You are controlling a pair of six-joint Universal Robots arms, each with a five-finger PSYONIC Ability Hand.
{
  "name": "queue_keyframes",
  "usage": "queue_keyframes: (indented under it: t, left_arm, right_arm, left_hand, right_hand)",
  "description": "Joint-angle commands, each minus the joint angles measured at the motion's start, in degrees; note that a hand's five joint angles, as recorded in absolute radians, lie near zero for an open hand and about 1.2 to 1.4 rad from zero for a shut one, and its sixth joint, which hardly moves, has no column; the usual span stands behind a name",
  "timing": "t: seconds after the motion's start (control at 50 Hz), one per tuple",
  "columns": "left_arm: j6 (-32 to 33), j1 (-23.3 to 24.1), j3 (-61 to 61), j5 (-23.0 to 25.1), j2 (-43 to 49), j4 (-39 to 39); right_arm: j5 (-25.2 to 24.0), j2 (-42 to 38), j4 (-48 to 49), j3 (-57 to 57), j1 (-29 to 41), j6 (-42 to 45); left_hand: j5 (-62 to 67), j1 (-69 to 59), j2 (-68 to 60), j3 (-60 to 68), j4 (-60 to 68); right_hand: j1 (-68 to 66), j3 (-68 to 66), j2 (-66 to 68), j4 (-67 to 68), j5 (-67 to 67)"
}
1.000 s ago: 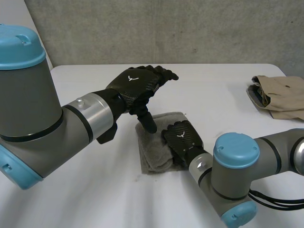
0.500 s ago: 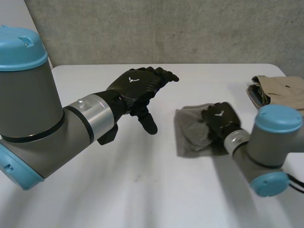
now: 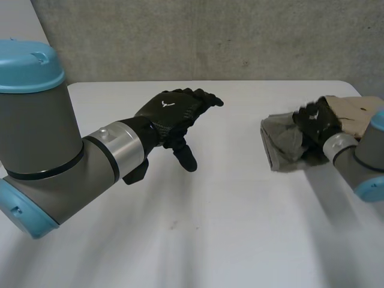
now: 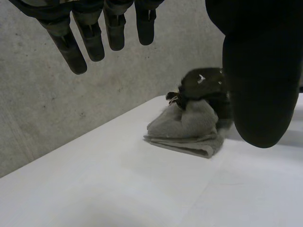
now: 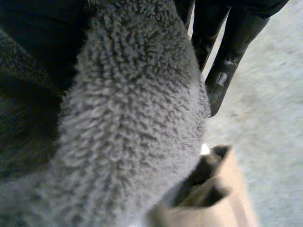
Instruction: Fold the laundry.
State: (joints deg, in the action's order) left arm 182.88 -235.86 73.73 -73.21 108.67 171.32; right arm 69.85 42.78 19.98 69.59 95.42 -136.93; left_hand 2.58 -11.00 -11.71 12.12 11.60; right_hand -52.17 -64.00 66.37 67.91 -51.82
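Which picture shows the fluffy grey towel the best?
The head view: the whole grey towel is moving over the table, the right hand holding its edge by the beige cloth. The left wrist view shows it from the side, under that hand. In the right wrist view it is fuzzy pile up close.

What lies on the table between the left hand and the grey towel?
Nothing: in the head view, bare white table separates the left hand from the grey towel.

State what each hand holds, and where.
Right hand grips the folded grey terry towel at its end nearest the beige cloth; left hand holds nothing.
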Motion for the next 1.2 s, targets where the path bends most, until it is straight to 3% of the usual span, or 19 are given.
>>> queue_keyframes:
  t: [0.02, 0.16, 0.28, 0.44, 0.64, 0.66, 0.68, 0.7, 0.74, 0.8, 1.02, 1.1, 1.2]
  left_arm:
    - [-0.1, 0.0, 0.1, 0.0, 0.3, 0.4]
    - [-0.1, -0.2, 0.3, 0.0, 0.4, 0.5]
    - [-0.1, -0.2, 0.4, 0.0, 0.4, 0.4]
    - [-0.1, -0.1, 0.7, 0.0, 1.3, 0.5]
    - [-0.1, -0.1, 0.8, 0.0, 2.1, 0.6]
    - [-0.1, -0.1, 0.9, 0.0, 2.1, 0.6]
    - [-0.1, -0.1, 1.0, 0.0, 2.1, 0.6]
    - [-0.1, -0.1, 1.0, 0.0, 2.1, 0.6]
    - [-0.1, -0.1, 1.1, 0.0, 2.0, 0.6]
    - [0.0, -0.1, 1.0, 0.0, 1.9, 0.8]
    - [-0.1, 0.0, 1.0, -0.3, 1.1, 0.9]
    - [-0.2, 0.0, 0.9, -0.7, -1.1, 0.9]
    - [-0.9, -0.8, 0.9, -1.5, -5.6, 1.5]
  right_arm:
    - [0.8, 0.1, -2.9, -18.5, -1.1, -2.6]
    - [0.6, -1.6, -6.1, -36.0, -4.3, -12.2]
    - [0.2, -8.1, -11.4, -43.6, -10.4, -13.5]
    - [0.5, -17.2, -13.4, -48.1, -15.3, -13.3]
    - [-0.1, -22.5, -13.7, -47.0, -17.1, -8.2]
    - [-0.1, -22.7, -13.9, -46.7, -17.1, -7.4]
    - [-0.1, -22.8, -14.2, -46.5, -17.1, -6.8]
    - [0.2, -23.0, -15.1, -46.1, -17.0, -5.3]
    - [0.6, -22.7, -16.5, -45.6, -16.9, -3.4]
    - [0.7, -20.6, -20.3, -44.8, -16.8, -0.7]
    - [1.3, 2.7, -34.6, -34.2, -15.4, -1.8]
    - [4.0, 10.0, -35.5, -30.8, -10.0, -6.5]
    - [7.3, 17.6, -34.1, -25.2, -3.2, -20.0]
  left_hand:
    - [0.0, -1.6, -0.9, 0.5, 1.0]
    - [0.2, -1.7, -1.0, 0.6, 1.1]
    - [0.2, -1.7, -1.0, 0.6, 1.1]
    - [0.2, -1.7, -1.0, 0.6, 1.1]
    - [0.2, -1.7, -1.0, 0.6, 1.1]
    - [0.2, -1.7, -1.0, 0.6, 1.1]
    - [0.2, -1.7, -1.0, 0.6, 1.1]
    - [0.2, -1.7, -1.0, 0.6, 1.1]
    - [0.2, -1.7, -1.0, 0.6, 1.1]
    - [0.2, -1.7, -1.0, 0.6, 1.1]
    - [-0.5, -1.1, -0.4, -0.1, 0.5]
    - [-0.5, -1.1, -0.4, -0.1, 0.5]
    - [-1.4, -0.2, 0.5, -0.9, -0.4]
  right_hand:
    - [-27.8, -16.0, 13.6, 12.1, -18.2]
    - [-27.8, -16.0, 13.6, 12.1, -18.2]
    - [-27.8, -16.0, 13.6, 12.1, -18.2]
    - [-27.8, -16.0, 13.6, 12.1, -18.2]
    - [-27.8, -16.0, 13.6, 12.1, -18.2]
    - [-25.9, -14.1, 11.7, 10.1, -16.2]
    - [-15.4, -3.5, 1.2, -0.4, -5.7]
    - [14.7, 26.5, -28.9, -30.4, 24.3]
    - [38.6, 50.4, -52.8, -54.3, 48.2]
    - [42.2, 54.0, -56.4, -57.9, 51.8]
    - [42.2, 54.0, -56.4, -57.9, 51.8]
    - [42.2, 54.0, -56.4, -57.9, 51.8]
    - [42.2, 54.0, -56.4, -57.9, 51.8]
